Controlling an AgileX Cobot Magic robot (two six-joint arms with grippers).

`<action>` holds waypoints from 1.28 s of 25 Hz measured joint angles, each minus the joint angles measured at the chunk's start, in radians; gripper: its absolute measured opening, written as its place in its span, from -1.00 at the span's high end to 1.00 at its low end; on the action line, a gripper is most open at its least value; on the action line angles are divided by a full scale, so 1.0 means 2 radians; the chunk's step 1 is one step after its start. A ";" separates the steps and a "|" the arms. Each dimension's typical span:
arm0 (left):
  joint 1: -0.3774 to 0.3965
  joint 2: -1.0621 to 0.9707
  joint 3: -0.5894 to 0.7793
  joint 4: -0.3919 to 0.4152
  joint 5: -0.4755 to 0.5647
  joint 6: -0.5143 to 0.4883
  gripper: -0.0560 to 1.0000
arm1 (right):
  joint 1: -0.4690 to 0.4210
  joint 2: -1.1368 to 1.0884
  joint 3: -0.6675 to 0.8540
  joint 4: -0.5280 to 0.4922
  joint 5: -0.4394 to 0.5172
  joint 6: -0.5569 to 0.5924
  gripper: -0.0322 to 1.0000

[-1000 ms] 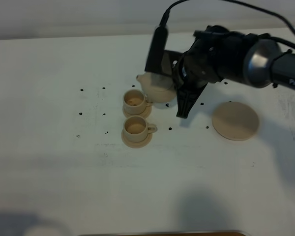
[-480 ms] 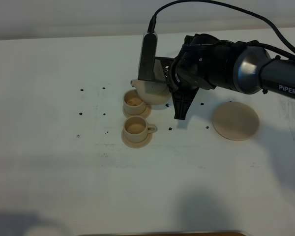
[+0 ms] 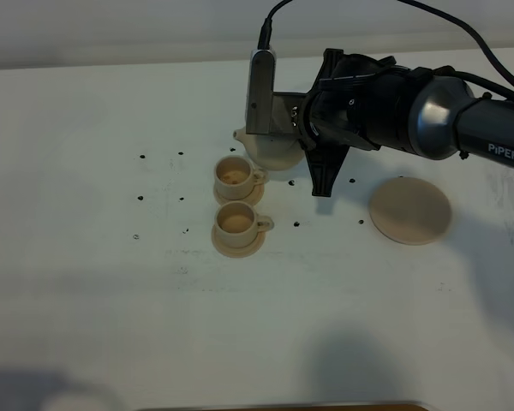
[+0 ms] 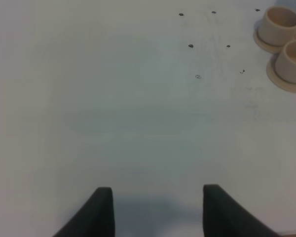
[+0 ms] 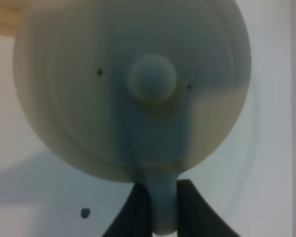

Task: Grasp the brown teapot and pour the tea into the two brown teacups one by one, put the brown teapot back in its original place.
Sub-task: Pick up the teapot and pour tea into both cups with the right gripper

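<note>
The brown teapot (image 3: pixel 271 151) hangs tilted just behind the far teacup (image 3: pixel 234 175), its spout pointing left above the cup's far rim. My right gripper (image 3: pixel 295 128) is shut on the teapot's loop handle (image 5: pixel 163 207). The right wrist view looks down on the knobbed lid (image 5: pixel 152 78), with the handle pinched between the dark fingers (image 5: pixel 133 215). The near teacup (image 3: pixel 237 223) sits on its saucer in front of the far one. The original place, a wide flat saucer (image 3: pixel 409 211), lies bare to the right. My left gripper (image 4: pixel 157 207) stands open over bare table, with both teacups (image 4: pixel 281 22) far ahead of it.
The white table (image 3: pixel 111 282) carries small black marks around the cups. The right arm's dark body (image 3: pixel 394 103) reaches in from the right above the wide saucer. A brown edge shows at the table's front.
The right arm rolled and carried the teapot left toward the far teacup, tilting the spout down. It then drew slightly back. The cups and the wide saucer stayed put.
</note>
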 joint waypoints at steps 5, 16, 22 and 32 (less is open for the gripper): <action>0.000 0.000 0.000 0.000 0.000 0.000 -0.01 | 0.000 0.002 0.000 -0.012 -0.001 0.000 0.76; 0.000 0.000 0.000 0.000 0.000 0.000 -0.01 | 0.001 0.012 0.000 -0.037 -0.012 0.000 0.76; 0.000 0.000 0.000 0.000 0.000 0.000 -0.01 | 0.002 0.013 0.000 -0.058 -0.012 0.000 0.76; 0.000 0.000 0.000 0.000 0.000 0.000 -0.01 | 0.006 0.033 -0.001 -0.085 -0.010 0.000 0.76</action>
